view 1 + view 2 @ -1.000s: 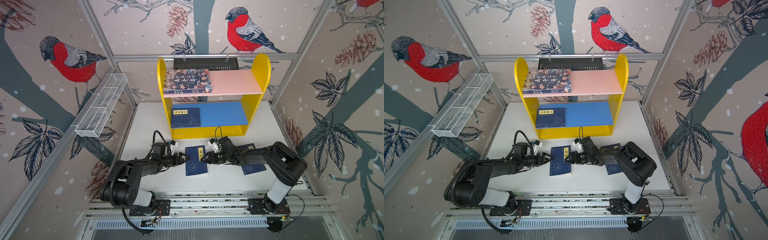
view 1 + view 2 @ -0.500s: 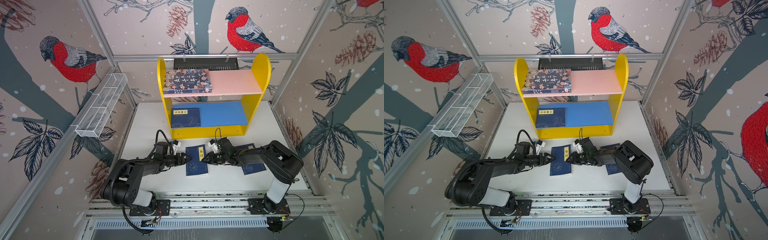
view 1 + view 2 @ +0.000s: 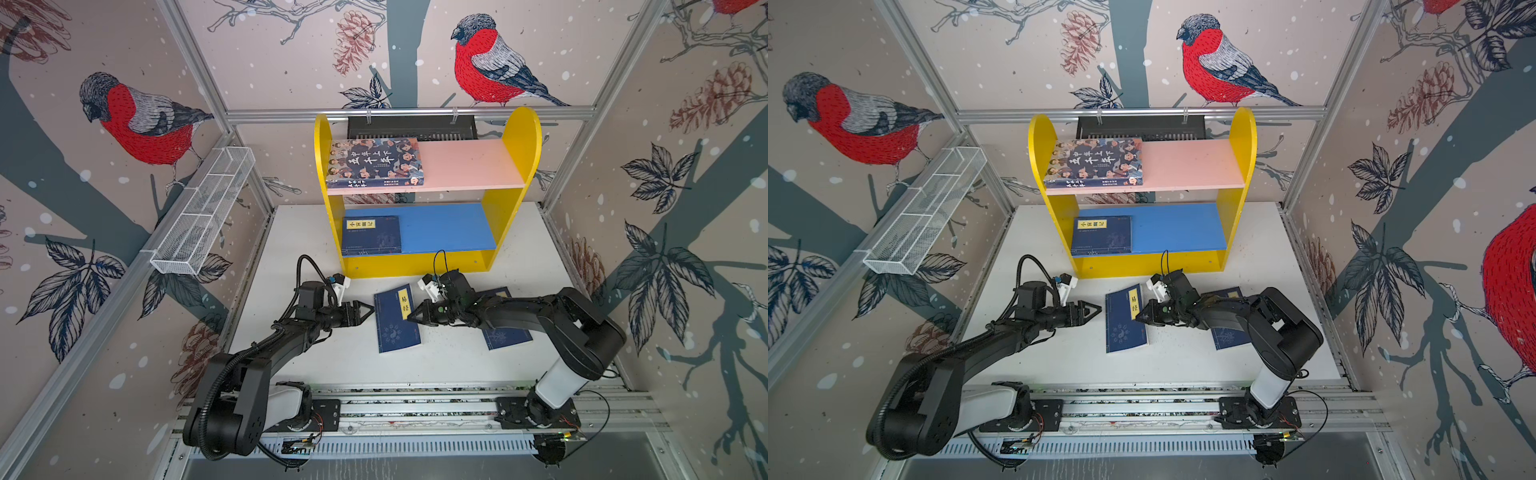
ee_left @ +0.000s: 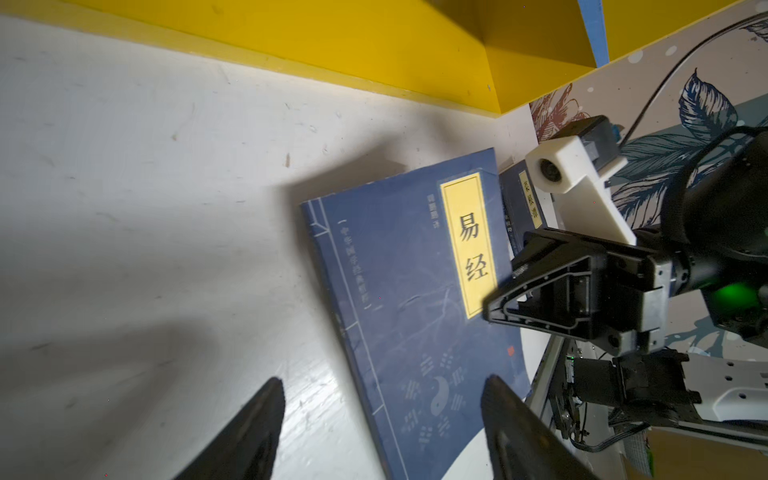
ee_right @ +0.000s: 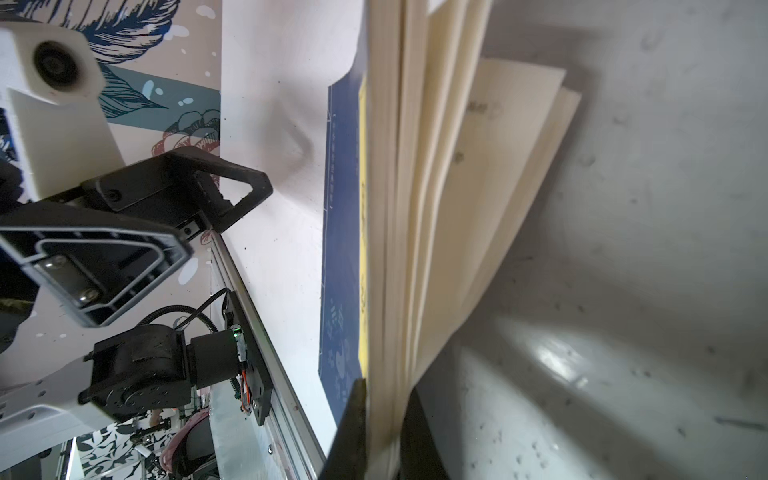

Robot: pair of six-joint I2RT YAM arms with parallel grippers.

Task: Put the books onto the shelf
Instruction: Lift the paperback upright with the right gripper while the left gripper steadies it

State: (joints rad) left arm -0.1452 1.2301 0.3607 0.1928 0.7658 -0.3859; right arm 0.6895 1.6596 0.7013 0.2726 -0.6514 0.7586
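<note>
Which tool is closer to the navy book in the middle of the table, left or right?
Right. The right tool is clamped on the navy book at its page edge. The left tool stands open at the opposite, spine-side edge, gripping nothing.

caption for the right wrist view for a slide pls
Close-up: right tool shut on the open edge of a navy book, some pages fanning loose, left tool standing open beyond it.

Matt paper book (image 4: 395, 291) on scuffed, glossy table (image 4: 124, 166).
</note>
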